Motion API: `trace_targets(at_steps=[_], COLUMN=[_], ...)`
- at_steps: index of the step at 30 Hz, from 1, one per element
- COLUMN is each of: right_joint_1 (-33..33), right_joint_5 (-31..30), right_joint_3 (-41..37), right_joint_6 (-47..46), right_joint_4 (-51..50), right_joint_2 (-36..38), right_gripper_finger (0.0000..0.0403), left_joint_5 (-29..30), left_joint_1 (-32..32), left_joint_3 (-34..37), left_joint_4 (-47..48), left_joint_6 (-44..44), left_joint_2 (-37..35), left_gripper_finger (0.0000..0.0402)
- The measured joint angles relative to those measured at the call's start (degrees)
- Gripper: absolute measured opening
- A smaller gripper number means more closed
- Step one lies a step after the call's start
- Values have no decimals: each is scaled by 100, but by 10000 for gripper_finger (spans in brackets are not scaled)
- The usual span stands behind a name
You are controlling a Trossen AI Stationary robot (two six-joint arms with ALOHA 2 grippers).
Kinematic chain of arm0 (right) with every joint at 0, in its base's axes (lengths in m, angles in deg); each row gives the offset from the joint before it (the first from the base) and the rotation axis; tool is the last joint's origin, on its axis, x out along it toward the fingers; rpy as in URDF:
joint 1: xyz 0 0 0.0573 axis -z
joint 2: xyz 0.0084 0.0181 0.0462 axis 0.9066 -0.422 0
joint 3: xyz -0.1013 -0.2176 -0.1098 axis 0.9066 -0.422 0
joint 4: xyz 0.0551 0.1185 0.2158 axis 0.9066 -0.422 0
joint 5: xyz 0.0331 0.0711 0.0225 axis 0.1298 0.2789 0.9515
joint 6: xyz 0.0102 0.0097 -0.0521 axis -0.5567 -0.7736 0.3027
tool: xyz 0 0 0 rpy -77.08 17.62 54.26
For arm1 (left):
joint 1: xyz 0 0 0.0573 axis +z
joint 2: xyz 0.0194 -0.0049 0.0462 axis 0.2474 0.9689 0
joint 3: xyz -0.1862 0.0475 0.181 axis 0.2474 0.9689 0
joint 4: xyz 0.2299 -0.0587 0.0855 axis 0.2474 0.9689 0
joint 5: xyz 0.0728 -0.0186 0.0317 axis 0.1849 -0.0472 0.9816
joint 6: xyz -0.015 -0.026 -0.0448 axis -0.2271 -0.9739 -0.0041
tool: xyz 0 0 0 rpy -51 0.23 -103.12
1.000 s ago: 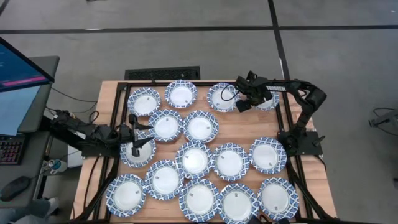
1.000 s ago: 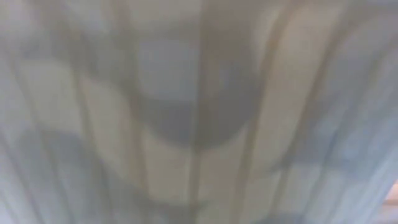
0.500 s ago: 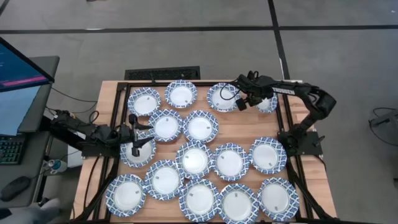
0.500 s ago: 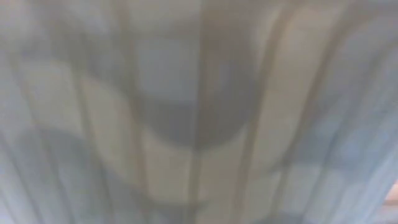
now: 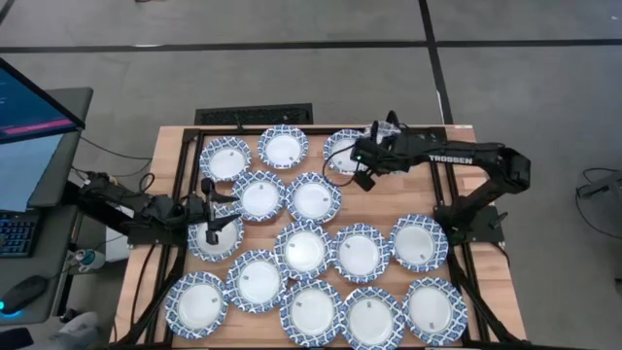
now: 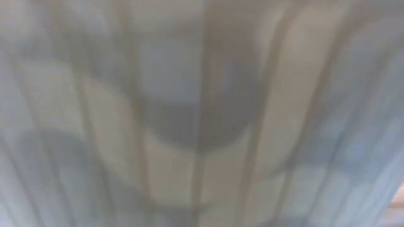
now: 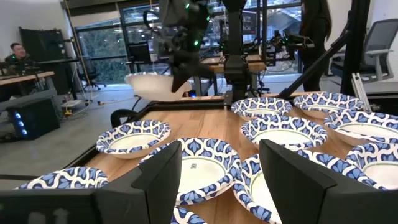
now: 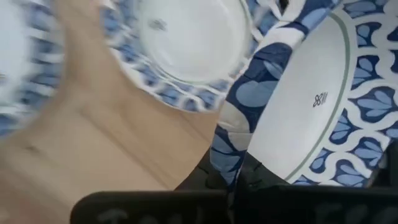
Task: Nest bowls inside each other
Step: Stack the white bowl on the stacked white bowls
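Several blue-and-white bowls rest on their bases on the wooden table (image 5: 384,199). My right gripper (image 5: 358,157) reaches along the far side and is shut on one bowl (image 8: 305,106), which also shows lifted and tilted in the left wrist view (image 7: 149,84). It hangs over the edge of another bowl (image 5: 338,148), seen in the right wrist view (image 8: 180,43). My left gripper (image 5: 219,209) stands open at the left, just above a bowl (image 5: 216,241), touching nothing. My right gripper pinches the bowl's patterned rim (image 8: 231,152) between its two fingers, one finger on the inner side and one on the outer. The fingers come steeply down from the table's right. The bowl is lifted clear and slightly tilted.
Bowls fill most of the table in rows, close together. A black frame (image 5: 180,194) runs around the table's edges. The low view is blocked by a blurred blue-and-white surface (image 6: 202,113). A person (image 7: 15,53) sits far behind the table.
My right gripper has taken hold of the far right bowl, lifted it off the table and carried it toward the table's left edge, over the neighbouring far bowl. The bowl has tipped only slightly. The spot where it stood is bare wood.
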Motion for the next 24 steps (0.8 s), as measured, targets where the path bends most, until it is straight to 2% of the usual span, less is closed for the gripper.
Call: trace_targets(at_steps=[1,5,7,14,16,21,24], right_joint_1=[-119,-552,-766,-1136,-1158,-1079,-942], right_joint_5=[-2,-72,-205,-242,-56,824,927], right_joint_3=[110,637,902,1570,1628,1640,1635], right_joint_6=[0,196,418,1279,1582,2000,2057], right_joint_4=[-20,-266,-321,-522,-516,-511,-438], right_joint_2=[-38,-190,-292,-841,-1011,-1487,-1641], right_gripper_finger=[8,5,4,6,5,7,7], left_joint_5=[12,478,585,588,409,-678,-1064], left_joint_1=[2,49,45,45,45,45,44], left_joint_3=[0,2,2,2,8,20,20], left_joint_4=[-1,-3,-6,-30,-85,-424,-537], left_joint_6=[108,1779,2252,2304,1971,-83,-789], left_joint_2=[1,-1,-1,2,-1,-5,-1], left_gripper_finger=[208,208,208,208,208,208,208])
